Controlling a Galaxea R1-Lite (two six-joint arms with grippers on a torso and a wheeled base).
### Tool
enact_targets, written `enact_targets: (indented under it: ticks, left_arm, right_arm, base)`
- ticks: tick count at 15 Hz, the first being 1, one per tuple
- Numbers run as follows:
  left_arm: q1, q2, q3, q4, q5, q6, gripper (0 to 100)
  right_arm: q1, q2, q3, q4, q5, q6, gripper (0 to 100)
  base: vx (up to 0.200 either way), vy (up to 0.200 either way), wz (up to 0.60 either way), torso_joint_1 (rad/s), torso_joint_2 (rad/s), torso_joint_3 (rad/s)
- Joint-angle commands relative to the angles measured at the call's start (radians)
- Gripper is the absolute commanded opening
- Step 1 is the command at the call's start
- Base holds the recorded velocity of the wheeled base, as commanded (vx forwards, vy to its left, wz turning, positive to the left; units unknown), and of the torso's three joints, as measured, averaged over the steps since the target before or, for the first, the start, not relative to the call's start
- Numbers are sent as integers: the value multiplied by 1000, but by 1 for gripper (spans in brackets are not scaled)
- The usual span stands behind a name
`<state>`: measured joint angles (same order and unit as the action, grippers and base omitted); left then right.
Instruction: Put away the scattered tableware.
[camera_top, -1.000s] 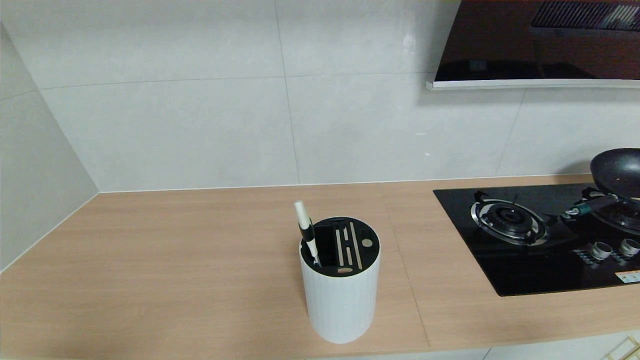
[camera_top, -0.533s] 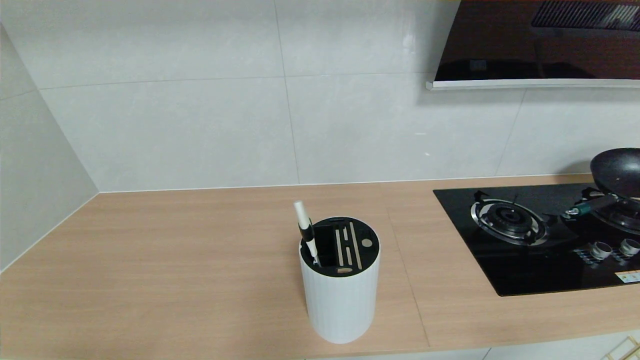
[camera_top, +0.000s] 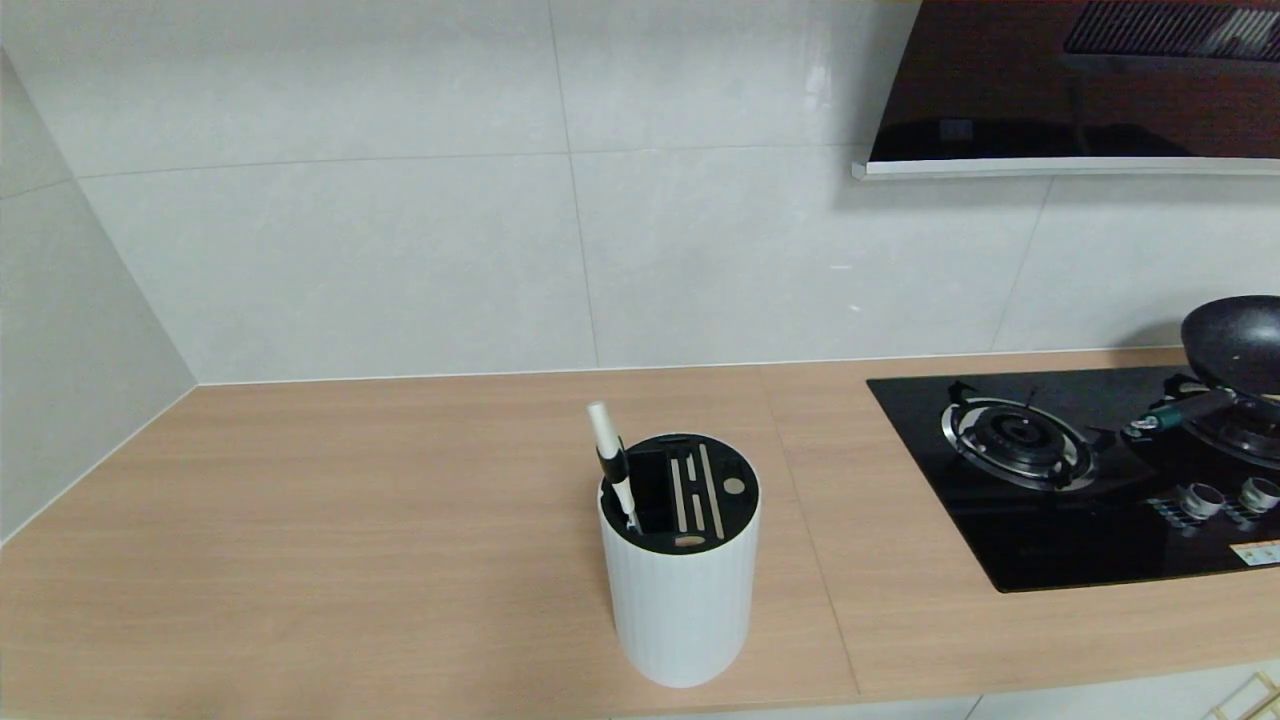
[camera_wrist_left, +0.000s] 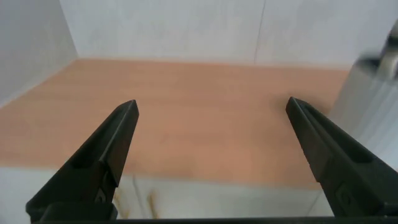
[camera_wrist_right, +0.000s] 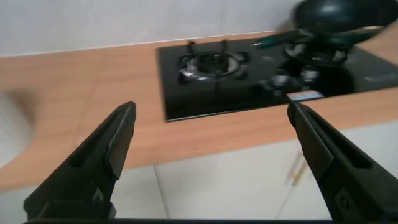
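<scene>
A white ribbed cylindrical holder (camera_top: 682, 580) with a black slotted top stands near the front edge of the wooden counter (camera_top: 350, 520). A white-handled utensil with a black band (camera_top: 612, 462) leans out of its left side. In the left wrist view my left gripper (camera_wrist_left: 211, 127) is open and holds nothing; it is off the counter's front edge, and the holder's side (camera_wrist_left: 373, 99) is blurred beside it. My right gripper (camera_wrist_right: 211, 127) is open too, with nothing between its fingers, in front of the counter edge facing the stove (camera_wrist_right: 261, 74).
A black gas stove (camera_top: 1090, 470) occupies the counter's right part, with a dark pan (camera_top: 1235, 350) on its far burner and knobs (camera_top: 1225, 495) at the front. A range hood (camera_top: 1080, 90) hangs above. Tiled walls close the back and left.
</scene>
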<state>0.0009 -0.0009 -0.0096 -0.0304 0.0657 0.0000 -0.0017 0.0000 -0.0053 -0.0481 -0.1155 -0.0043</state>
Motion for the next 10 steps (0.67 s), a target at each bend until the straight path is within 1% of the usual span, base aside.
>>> enact_targets:
  ticks: [1,3,4,7,10]
  left_arm:
    - [1,1,10,29,-43,17,100]
    - [1,1,10,32,-44,18,100]
    - [1,1,10,32,-44,17,100]
    - [1,1,10,32,-44,12,100]
    - [1,1,10,30,-44,11,100]
  right_arm:
    - [0,2,5,1,14,-2,100]
    - [2,0,5,7,23,-20,100]
    - [2,2,2,62,56,-49,100]
    - [2,2,5,47,60,-11,100]
    - [2,2,5,45,65,-11,100]
  base:
    - [0,0,0,0,0,0]
    - [0,0,0,0,0,0]
    - [0,0,0,0,0,0]
    - [0,0,0,0,0,0]
    - [0,0,0,0,0,0]
